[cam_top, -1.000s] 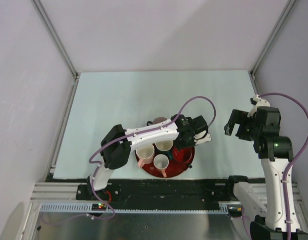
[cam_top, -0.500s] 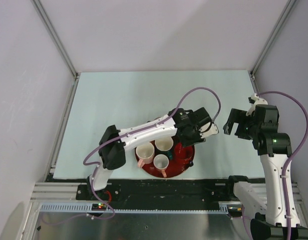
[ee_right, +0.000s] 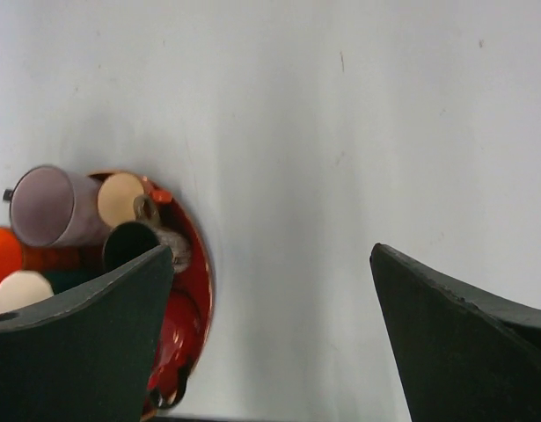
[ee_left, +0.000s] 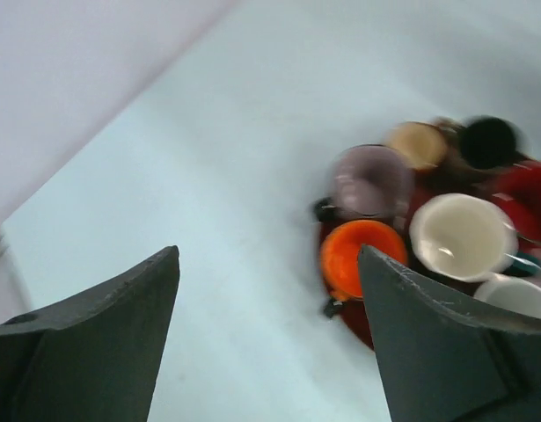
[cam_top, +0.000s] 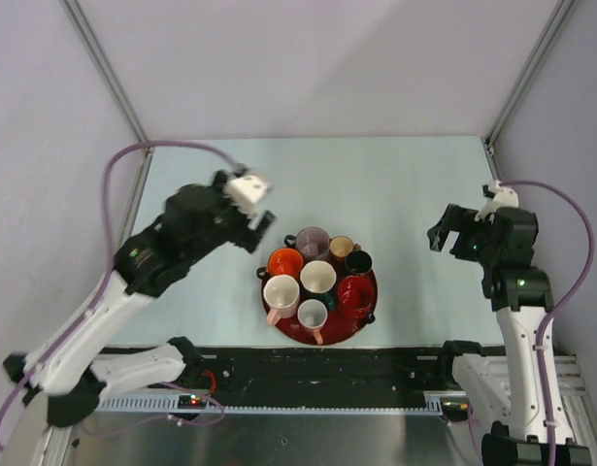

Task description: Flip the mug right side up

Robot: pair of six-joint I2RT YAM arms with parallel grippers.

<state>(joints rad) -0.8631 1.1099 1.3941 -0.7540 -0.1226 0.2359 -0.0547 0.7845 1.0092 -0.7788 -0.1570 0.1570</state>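
Observation:
A round red tray (cam_top: 343, 335) at the table's near middle carries several mugs. The red mug (cam_top: 353, 294) stands on the tray's right side with nothing touching it; its handle shows in the right wrist view (ee_right: 169, 345). Around it are an orange mug (cam_top: 284, 262), a lavender mug (cam_top: 312, 241), a cream mug (cam_top: 317, 278) and a black mug (cam_top: 358, 262). My left gripper (cam_top: 255, 227) hangs left of the tray, open and empty, looking down at the orange mug (ee_left: 358, 255). To the right of the tray my right gripper (cam_top: 442, 236) is open and empty.
A tan mug (cam_top: 341, 247) and two white mugs (cam_top: 281, 296) also crowd the tray. The pale table mat (cam_top: 211, 194) runs to grey walls with metal corner posts. A black strip borders the near edge behind both arm bases.
My left gripper opened, let go of the red mug on the tray's right side, and swung up and away to the left. The right arm barely moved.

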